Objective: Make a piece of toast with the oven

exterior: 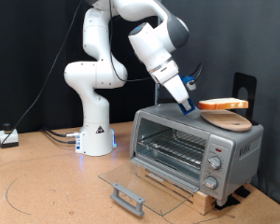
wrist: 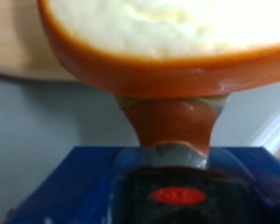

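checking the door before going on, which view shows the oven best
The exterior view: the whole oven shows there, its glass door folded down open, wire rack and knobs visible. The wrist view gives only a blurred grey strip of its top, behind the toast and claw.

An exterior camera stands off well above table [exterior: 47,187] height, facing the arm's base and the oven [exterior: 194,149] at middle distance; the wrist camera looks along the hand [wrist: 173,154], pressed close against the piece of toast [wrist: 168,42], which both views share, atop the oven
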Tool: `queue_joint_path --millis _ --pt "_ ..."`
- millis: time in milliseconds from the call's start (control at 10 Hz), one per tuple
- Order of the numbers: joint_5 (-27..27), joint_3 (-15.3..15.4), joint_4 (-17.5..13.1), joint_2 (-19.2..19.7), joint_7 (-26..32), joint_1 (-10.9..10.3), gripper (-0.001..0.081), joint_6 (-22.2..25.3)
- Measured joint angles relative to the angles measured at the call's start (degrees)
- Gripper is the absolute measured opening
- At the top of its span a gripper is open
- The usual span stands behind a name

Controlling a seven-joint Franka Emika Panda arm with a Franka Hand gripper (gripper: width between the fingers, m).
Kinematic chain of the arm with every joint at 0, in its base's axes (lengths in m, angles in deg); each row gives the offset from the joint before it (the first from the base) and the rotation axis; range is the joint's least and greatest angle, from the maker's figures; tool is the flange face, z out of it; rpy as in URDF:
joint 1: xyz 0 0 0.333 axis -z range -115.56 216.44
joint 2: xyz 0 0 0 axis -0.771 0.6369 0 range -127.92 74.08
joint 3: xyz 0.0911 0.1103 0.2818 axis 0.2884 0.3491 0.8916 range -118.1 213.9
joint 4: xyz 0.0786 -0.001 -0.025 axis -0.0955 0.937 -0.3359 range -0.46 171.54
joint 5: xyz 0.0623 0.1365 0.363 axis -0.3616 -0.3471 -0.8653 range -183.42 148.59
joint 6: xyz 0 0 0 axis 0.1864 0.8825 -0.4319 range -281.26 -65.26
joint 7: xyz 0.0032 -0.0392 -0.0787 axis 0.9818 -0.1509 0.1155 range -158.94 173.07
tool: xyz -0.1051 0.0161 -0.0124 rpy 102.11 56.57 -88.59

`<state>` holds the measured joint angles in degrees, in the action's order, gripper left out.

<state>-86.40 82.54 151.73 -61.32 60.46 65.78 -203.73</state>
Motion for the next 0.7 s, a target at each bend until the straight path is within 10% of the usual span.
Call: queue_joint_path --millis 700 --pt "9.04 -12.95 4.37 -9.52 0.70 4.33 0.0395 10.39"
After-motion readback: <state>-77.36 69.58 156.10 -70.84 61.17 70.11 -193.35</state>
